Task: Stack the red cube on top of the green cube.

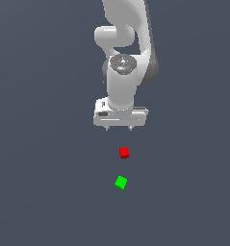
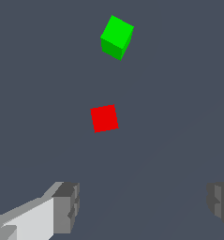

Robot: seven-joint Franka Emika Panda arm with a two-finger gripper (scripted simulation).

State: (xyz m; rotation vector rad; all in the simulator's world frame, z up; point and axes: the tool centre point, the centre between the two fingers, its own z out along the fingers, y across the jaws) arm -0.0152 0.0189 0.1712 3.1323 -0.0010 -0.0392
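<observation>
The red cube (image 1: 124,153) rests on the grey floor, with the green cube (image 1: 121,182) a short way nearer the camera and apart from it. My white gripper (image 1: 119,128) hangs above the floor behind the red cube, open, with nothing between its fingers. In the wrist view the red cube (image 2: 104,118) lies ahead of the gripper (image 2: 144,206), beyond the wide gap between the fingers (image 2: 66,206), and the green cube (image 2: 116,37) sits farther on, turned at an angle.
Only the plain dark grey floor (image 1: 39,192) surrounds the two cubes. The white arm (image 1: 123,57) rises behind the gripper.
</observation>
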